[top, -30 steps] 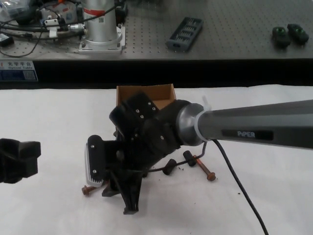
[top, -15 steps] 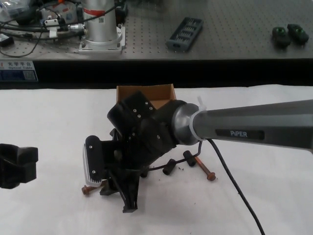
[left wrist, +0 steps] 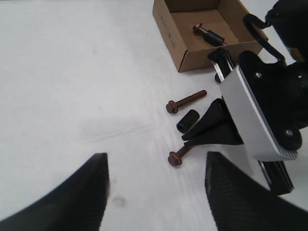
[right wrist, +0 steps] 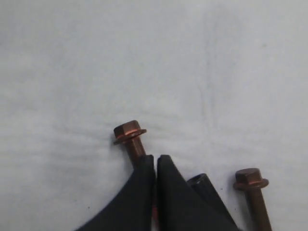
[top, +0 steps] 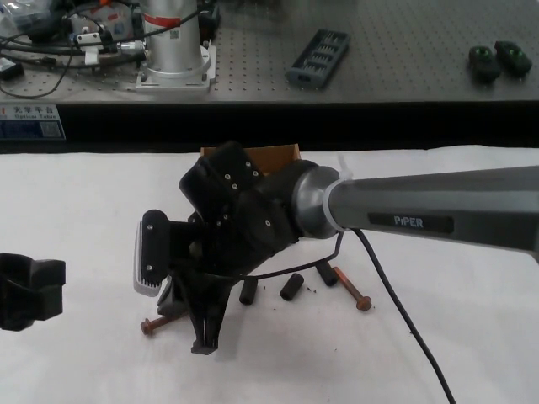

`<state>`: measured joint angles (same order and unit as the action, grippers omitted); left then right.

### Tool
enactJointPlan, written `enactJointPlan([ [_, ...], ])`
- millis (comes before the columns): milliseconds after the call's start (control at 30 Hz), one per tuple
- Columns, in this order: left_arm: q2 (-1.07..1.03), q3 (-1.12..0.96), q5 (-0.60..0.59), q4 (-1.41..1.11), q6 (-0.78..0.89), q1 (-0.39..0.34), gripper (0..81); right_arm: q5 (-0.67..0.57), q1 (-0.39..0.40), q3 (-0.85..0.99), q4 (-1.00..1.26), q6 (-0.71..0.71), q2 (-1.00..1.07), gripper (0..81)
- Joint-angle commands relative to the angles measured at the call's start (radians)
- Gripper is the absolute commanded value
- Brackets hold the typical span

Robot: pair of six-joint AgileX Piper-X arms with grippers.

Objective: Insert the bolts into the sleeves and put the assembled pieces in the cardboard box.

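Observation:
My right gripper (top: 205, 347) points down at the white cloth with its fingers shut. In the right wrist view its tips (right wrist: 156, 159) rest over the shank of a copper bolt (right wrist: 131, 137), and nothing shows that they hold it. That bolt (left wrist: 178, 156) lies flat, with a black sleeve (left wrist: 187, 121) and a second bolt (left wrist: 186, 101) close by. Three more sleeves (top: 290, 288) and another bolt (top: 354, 290) lie under the right arm. The cardboard box (left wrist: 173, 33) holds one assembled piece (left wrist: 210, 33). My left gripper (left wrist: 156, 159) hangs open at the bench's left side (top: 29, 290).
White cloth (top: 93, 202) covers the bench, with bare room on its left and front. The right arm's grey tube (top: 438, 219) crosses from the right, and its cable (top: 404, 320) trails over the cloth. A perforated metal table with gear (top: 320, 55) stands behind.
The right gripper has shifted left and slightly back toward the bolt near the front. The bolts and sleeves have stayed put, and the left gripper has barely moved.

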<state>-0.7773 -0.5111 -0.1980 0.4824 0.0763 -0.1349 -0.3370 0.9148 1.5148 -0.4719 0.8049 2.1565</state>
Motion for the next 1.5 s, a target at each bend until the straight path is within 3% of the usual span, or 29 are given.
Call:
enactJointPlan([
  [0, 0.009, -0.011, 0.015, -0.005, -0.016, 0.003, 43.1, -0.030, -0.011, 0.013, -0.021, -0.003, 0.011, 0.3],
  [100, 0.009, -0.011, 0.015, -0.005, -0.016, 0.003, 43.1, -0.060, -0.013, 0.013, -0.042, 0.001, 0.011, 9.7],
  [200, 0.009, -0.011, 0.015, -0.005, -0.016, 0.003, 43.1, -0.062, -0.019, 0.013, -0.046, 0.001, 0.011, 26.5],
  [267, 0.009, -0.011, 0.015, -0.005, -0.016, 0.003, 43.1, -0.053, -0.022, 0.013, -0.038, 0.004, 0.011, 32.5],
  [467, 0.009, -0.011, 0.015, -0.005, -0.016, 0.003, 43.1, -0.054, -0.034, 0.013, -0.040, 0.004, 0.011, 24.4],
  [900, 0.009, -0.011, 0.015, 0.046, -0.033, 0.003, 43.1, -0.131, -0.034, 0.015, -0.069, -0.003, 0.026, 24.4],
  [1100, 0.009, -0.011, 0.015, 0.049, -0.038, 0.003, 43.1, -0.282, -0.034, 0.015, -0.084, -0.094, 0.033, 24.4],
  [1467, 0.050, -0.011, 0.015, 0.054, -0.037, 0.003, 43.1, -0.280, -0.043, 0.018, -0.084, -0.104, 0.031, 24.4],
])
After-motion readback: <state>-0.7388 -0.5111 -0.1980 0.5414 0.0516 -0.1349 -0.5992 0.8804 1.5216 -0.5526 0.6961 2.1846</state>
